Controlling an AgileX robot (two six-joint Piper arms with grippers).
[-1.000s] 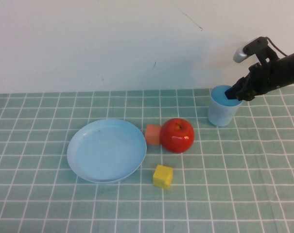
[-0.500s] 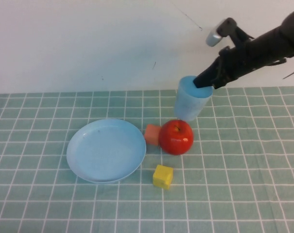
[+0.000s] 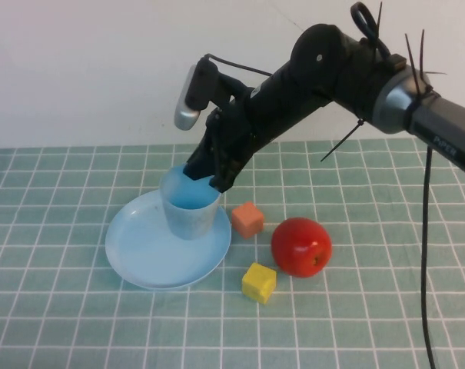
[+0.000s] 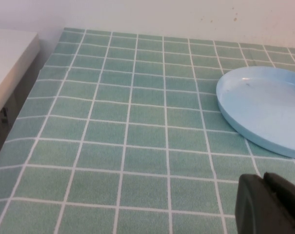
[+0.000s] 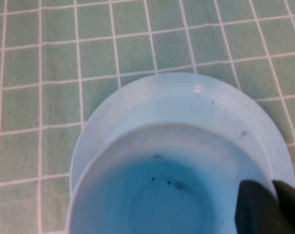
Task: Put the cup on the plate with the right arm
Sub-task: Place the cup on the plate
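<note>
The light blue cup [image 3: 190,209] is upright over the right part of the light blue plate [image 3: 144,250]; I cannot tell whether its base touches the plate. My right gripper [image 3: 210,175] is shut on the cup's far rim, one finger inside and one outside. In the right wrist view I look down into the cup [image 5: 157,190], with the plate [image 5: 186,97] below it and the right gripper [image 5: 270,207] pinching the rim. My left gripper [image 4: 265,204] shows only in the left wrist view, low over the cloth left of the plate [image 4: 264,109], its jaws together and empty.
An orange cube [image 3: 247,219] lies just right of the plate. A red apple [image 3: 301,246] lies further right. A yellow cube [image 3: 258,282] lies in front of them. A green checked cloth [image 3: 78,323] covers the table, with a white wall behind.
My right arm has carried the cup from the far right leftward over the apple and down onto the plate area. The apple has moved right and the orange cube has shifted slightly.
</note>
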